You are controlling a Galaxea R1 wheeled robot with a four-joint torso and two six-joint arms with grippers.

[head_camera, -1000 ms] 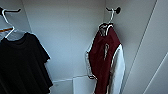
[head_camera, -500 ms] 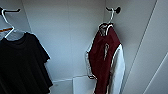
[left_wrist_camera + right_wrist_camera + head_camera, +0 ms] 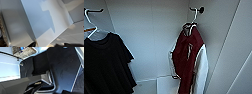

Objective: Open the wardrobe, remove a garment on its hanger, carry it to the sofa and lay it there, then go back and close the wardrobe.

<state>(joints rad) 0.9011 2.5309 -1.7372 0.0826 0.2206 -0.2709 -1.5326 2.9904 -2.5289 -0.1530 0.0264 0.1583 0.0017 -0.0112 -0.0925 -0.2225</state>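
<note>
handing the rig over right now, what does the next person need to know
Claws: the right claw is open; from the wrist views I cannot tell whether the left claw is open or shut; neither is at the clothes in the head view.
Wardrobe: open, its white inside is in front of the head camera.
Garment: maroon jacket with white sleeves, hanging on the white hanger from a dark peg on the right inner wall.
Black t-shirt: on its own hanger at the left; leave it.
Done: wardrobe opened.
Left: take the jacket out on its hanger, carry it to the sofa and lay it there, then go back and close the wardrobe.
</note>
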